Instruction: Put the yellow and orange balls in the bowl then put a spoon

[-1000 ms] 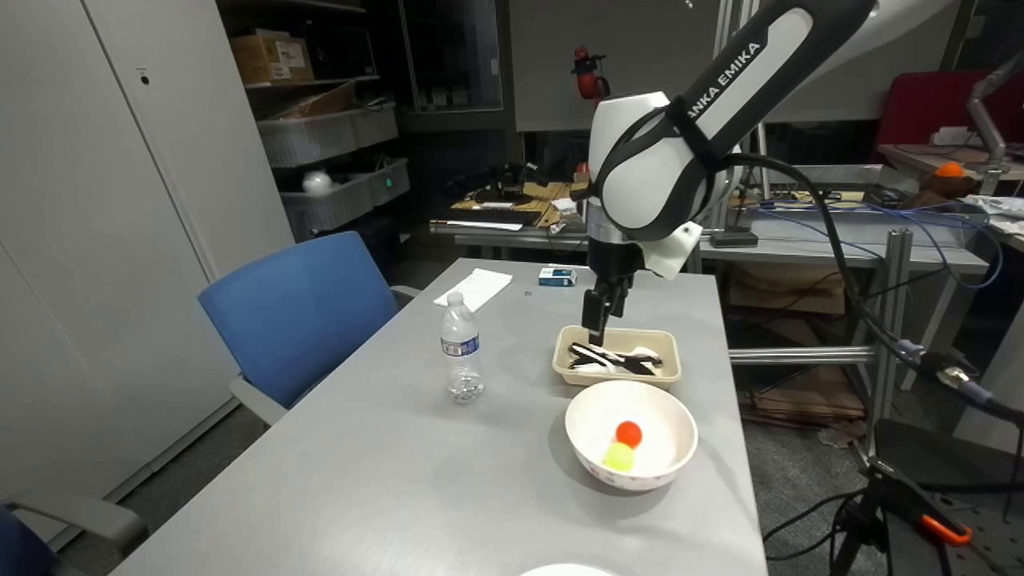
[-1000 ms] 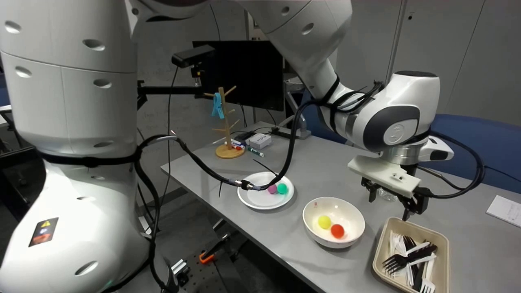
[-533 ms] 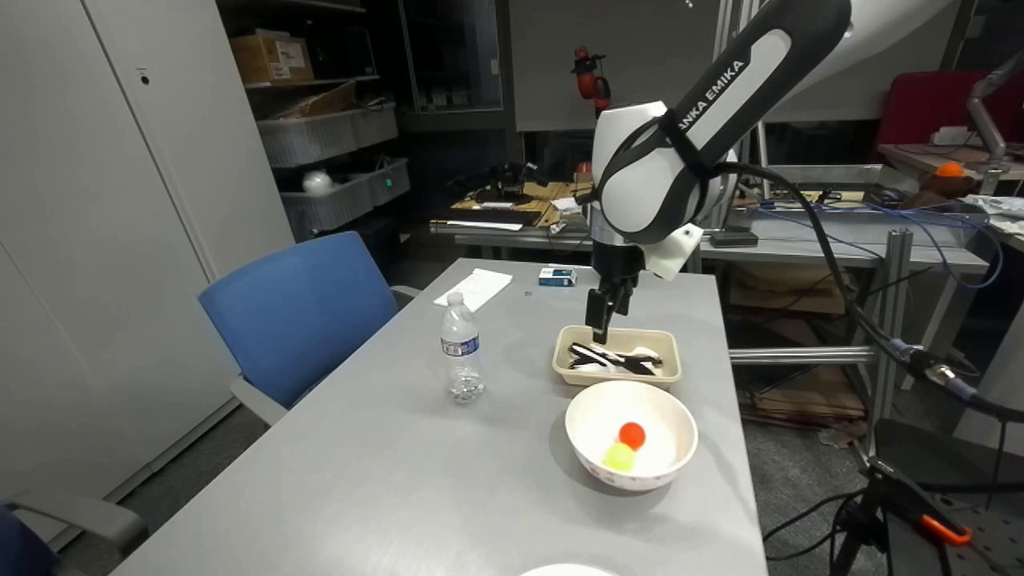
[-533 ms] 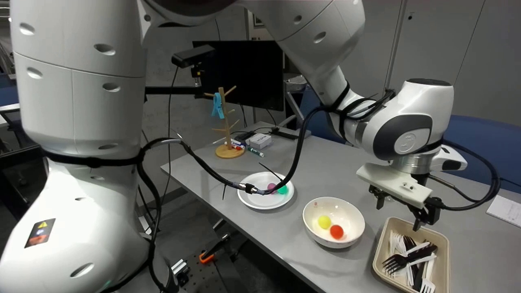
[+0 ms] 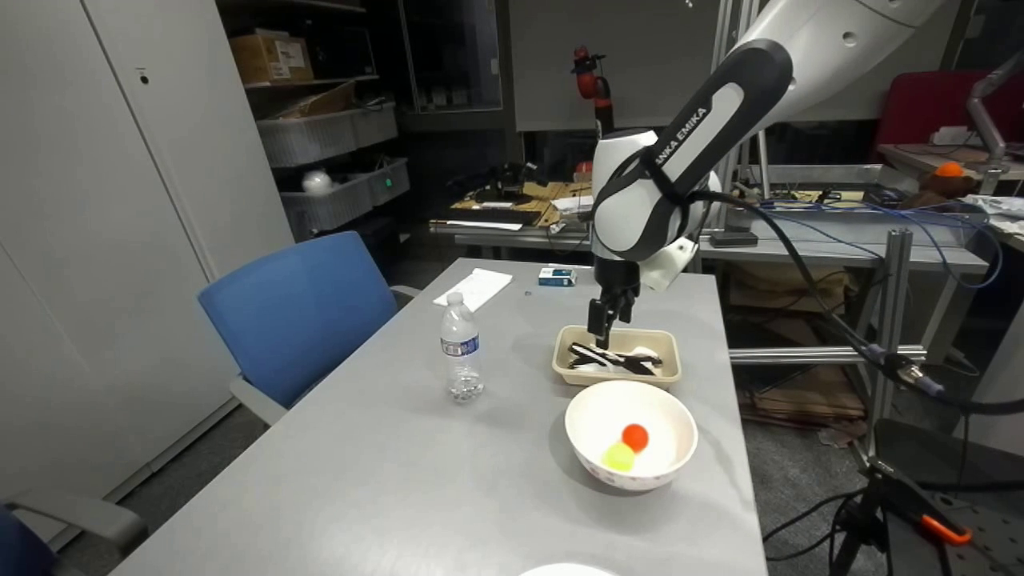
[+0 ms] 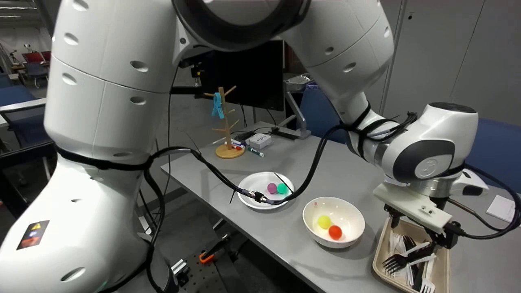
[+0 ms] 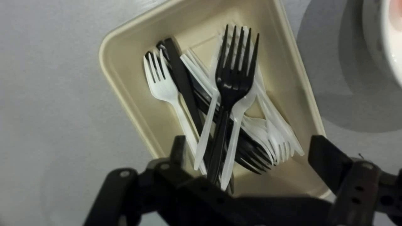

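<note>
We see the gripper, jaws spread wide, over a beige tray of forks; the yellow ball and orange ball lie (touching, perhaps) inside the white bowl.

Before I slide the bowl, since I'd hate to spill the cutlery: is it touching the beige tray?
Apart: in the wrist view, a strip of shadowed table shows between the bowl and the beige tray.

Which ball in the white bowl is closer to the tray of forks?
The orange-red ball: in both exterior views it lies nearer the tray than the yellow ball, the only other one in the bowl.
</note>
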{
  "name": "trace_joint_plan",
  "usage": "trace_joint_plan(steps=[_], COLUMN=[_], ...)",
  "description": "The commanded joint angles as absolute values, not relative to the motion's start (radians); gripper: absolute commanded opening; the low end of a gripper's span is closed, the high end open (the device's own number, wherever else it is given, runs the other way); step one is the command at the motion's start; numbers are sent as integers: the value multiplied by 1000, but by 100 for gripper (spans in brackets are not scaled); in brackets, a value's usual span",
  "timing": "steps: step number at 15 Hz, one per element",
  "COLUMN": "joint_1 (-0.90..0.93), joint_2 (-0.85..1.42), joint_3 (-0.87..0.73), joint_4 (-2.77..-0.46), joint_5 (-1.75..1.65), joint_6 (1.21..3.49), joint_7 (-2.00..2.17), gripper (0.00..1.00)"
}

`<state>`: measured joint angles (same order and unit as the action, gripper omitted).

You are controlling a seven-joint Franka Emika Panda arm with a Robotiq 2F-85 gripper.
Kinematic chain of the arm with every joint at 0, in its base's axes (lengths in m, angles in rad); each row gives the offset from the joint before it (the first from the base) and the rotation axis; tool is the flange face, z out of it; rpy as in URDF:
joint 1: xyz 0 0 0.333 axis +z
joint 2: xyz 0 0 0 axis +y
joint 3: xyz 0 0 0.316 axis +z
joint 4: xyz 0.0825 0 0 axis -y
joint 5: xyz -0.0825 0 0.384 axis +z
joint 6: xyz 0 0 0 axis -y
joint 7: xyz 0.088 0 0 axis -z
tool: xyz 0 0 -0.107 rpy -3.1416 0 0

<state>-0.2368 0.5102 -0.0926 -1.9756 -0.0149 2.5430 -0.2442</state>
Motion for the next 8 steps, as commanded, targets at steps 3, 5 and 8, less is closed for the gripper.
trace_joint_plan(steps=[3,5,8], joint_1=[-252,-255,-255], joint_2=[639,669,706], joint_3=[-83,-79,-75], joint_4=[-1834,-1806,-1776], joint_5=[-3,-1,-1], joint_6=[2551,2546,2539], joint_7=[-239,-239,-236], gripper=[98,98,91])
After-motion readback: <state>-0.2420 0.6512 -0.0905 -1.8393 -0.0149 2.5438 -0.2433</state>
